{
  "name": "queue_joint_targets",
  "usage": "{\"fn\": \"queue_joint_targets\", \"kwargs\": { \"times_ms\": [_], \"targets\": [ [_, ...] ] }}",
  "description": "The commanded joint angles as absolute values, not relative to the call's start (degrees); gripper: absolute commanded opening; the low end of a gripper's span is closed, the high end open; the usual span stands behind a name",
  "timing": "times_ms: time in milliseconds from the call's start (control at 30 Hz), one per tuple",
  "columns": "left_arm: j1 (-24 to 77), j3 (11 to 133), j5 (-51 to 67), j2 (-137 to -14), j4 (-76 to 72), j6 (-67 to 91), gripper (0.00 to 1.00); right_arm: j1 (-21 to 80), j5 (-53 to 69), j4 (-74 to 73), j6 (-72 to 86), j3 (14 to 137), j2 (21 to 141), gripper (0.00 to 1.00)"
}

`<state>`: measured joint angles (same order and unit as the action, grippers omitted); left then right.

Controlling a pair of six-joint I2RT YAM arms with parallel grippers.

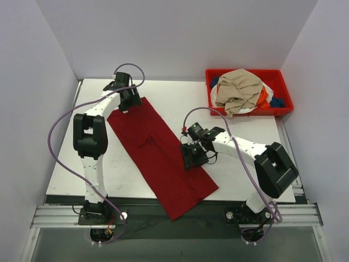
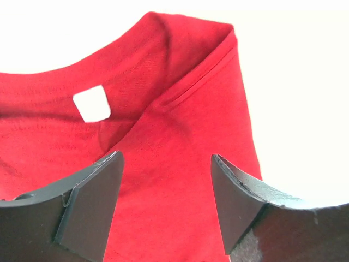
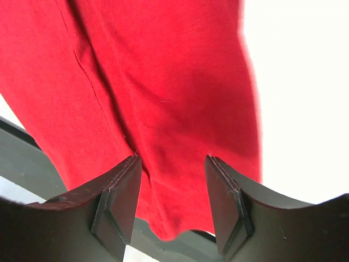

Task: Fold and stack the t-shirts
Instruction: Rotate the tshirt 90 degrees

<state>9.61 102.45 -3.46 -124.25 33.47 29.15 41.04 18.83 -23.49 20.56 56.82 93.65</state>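
The left end effector [image 1: 126, 98] stood with its fingers apart over the collar end of the dark red t-shirt [image 1: 161, 155]. The white neck label [image 2: 91, 103] lay ahead and to the left of it. The right end effector [image 1: 194, 155], also spread, hung above the shirt's edge. Below it, the hem overhung the bench [image 1: 245, 136]. The other t-shirts [image 1: 240, 90] lay heaped in a red bin [image 1: 283, 103] well beyond it.

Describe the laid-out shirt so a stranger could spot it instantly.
Across the middle of the white table lies a dark red t-shirt, folded into a long diagonal strip. The other shirts sit heaped in the red bin, far right.
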Motion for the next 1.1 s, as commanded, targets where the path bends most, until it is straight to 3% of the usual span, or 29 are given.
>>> {"fn": "queue_joint_targets", "kwargs": {
  "times_ms": [0, 300, 500, 767, 1067],
  "targets": [
    [9.67, 107.14, -4.04, -118.58, 34.72, 29.61, 0.76, 38.15, 16.44, -29.44, 17.33, 59.77, 88.86, 0.50],
    [10.02, 89.41, -0.01, -107.06, 33.14, 32.78, 0.77, 36.47, 17.84, -29.62, 11.69, 56.25, 91.49, 0.50],
    [11.69, 78.23, 6.76, -108.44, 29.18, 34.10, 0.77, 37.88, 18.02, -27.78, 12.74, 53.97, 92.90, 0.50],
    [12.92, 83.75, 8.09, -119.51, 32.69, 30.33, 0.77, 40.86, 19.16, -24.52, 17.13, 52.56, 96.59, 0.50],
    [13.62, 101.76, 8.52, -133.13, 39.28, 25.06, 0.76, 45.34, 23.20, -23.20, 22.58, 57.56, 103.00, 0.49]
  ]
}}
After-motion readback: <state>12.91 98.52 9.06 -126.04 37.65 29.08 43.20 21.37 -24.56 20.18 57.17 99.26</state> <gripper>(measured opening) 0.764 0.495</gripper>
